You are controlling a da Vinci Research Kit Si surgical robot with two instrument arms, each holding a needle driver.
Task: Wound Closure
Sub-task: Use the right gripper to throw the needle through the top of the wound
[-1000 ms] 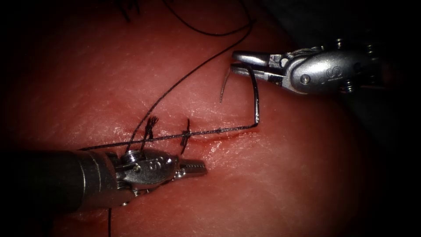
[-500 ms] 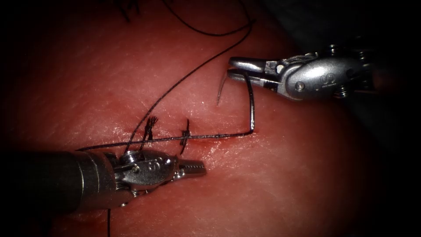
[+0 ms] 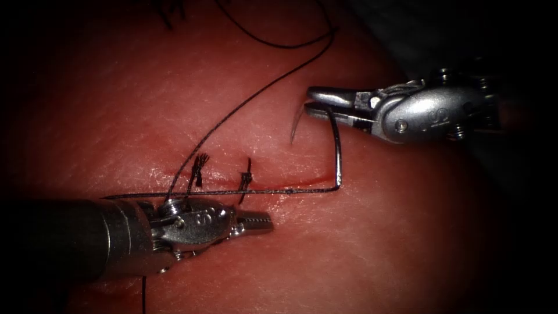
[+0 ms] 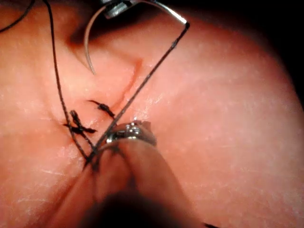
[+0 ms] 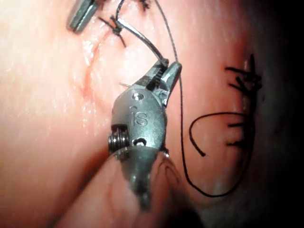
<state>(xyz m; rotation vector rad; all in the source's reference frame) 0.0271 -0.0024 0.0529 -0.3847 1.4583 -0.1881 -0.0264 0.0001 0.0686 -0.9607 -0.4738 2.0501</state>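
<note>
Right arm's silver needle driver (image 3: 314, 100), entering from the right edge of the endoscope frame at upper right, clamped shut on the curved steel needle (image 3: 336, 145) near the middle of its curve. Needle clear of the glistening pink pork-belly tissue (image 3: 378, 232): pointed end hanging at upper centre just left of the jaws, swaged end down by the right end of the thin red cut (image 3: 290, 187). From there, black suture thread (image 3: 232, 192) running left along the cut, past two dark knotted stitches (image 3: 246, 179), towards lower left. Left arm's silver needle driver (image 3: 258, 221) at lower left, just below the cut, jaws closed and holding nothing visible. Further loose thread curling across the upper part of the frame.
</note>
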